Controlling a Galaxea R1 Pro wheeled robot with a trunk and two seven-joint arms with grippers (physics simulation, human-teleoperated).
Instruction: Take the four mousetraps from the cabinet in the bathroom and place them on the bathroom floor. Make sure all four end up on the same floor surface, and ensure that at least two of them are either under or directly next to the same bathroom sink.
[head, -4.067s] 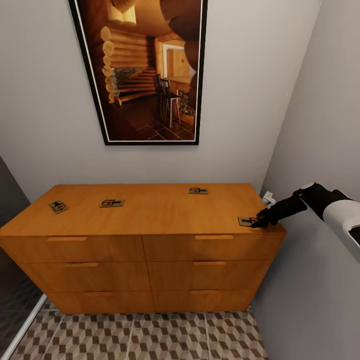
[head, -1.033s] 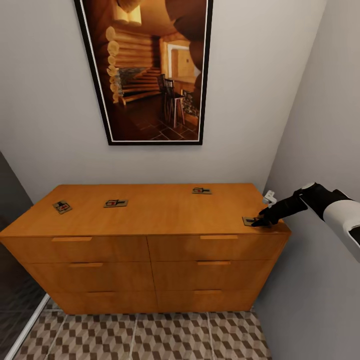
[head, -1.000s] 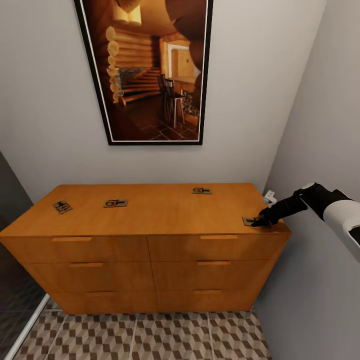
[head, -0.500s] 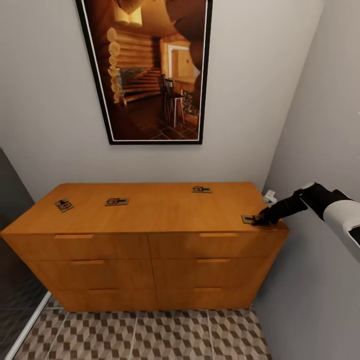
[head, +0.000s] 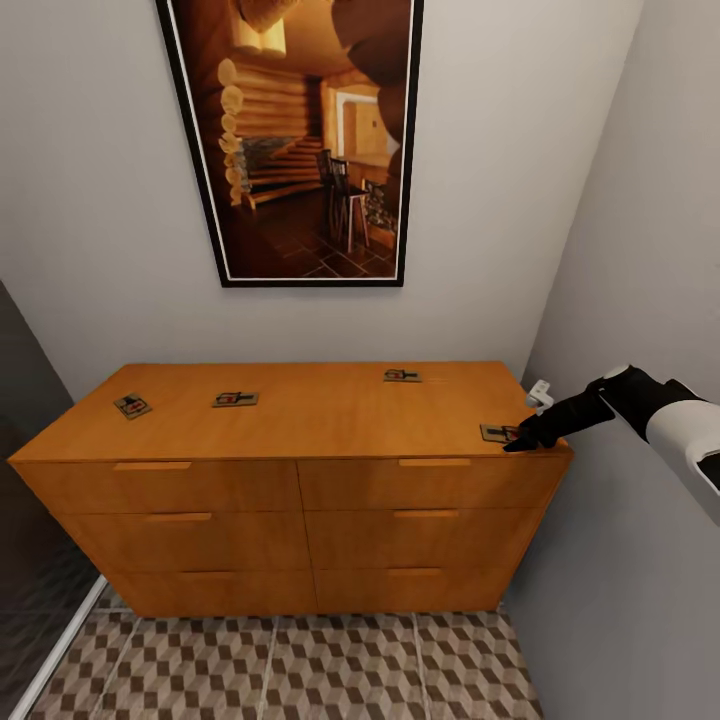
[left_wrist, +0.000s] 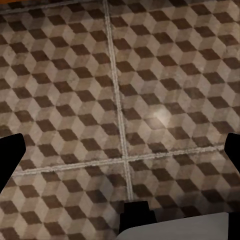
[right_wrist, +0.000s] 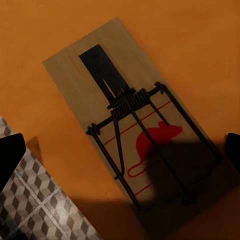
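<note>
Compared with the head view of four seconds ago, the whole picture is seen to have shifted slightly: the cabinet (head: 300, 420) and the framed picture (head: 300, 140) sit a little further right and higher, so the camera has been moved, not the things. The right gripper (head: 522, 440) is found at the same mousetrap as before, at the right front corner of the cabinet top.

A narrow room is shown, with pale grey walls, the framed picture of a log interior hung above the cabinet, and a small white fitting (head: 538, 394) seen on the right wall just past the cabinet's corner. The bathroom floor (head: 300, 670) is tiled in a brown, beige and white cube pattern; the same tiles are seen below the left gripper (left_wrist: 120, 150), whose dark fingertips are spread wide apart with nothing between them.

Four mousetraps are laid flat on the cabinet top: far left (head: 132, 405), left of centre (head: 235, 399), right rear (head: 402, 376), and right front (head: 497, 433). The last is viewed up close from the right wrist (right_wrist: 135, 125); the fingertips are held wide apart over it and their shadow falls across its red mouse mark. Whether it is touched cannot be told.
</note>
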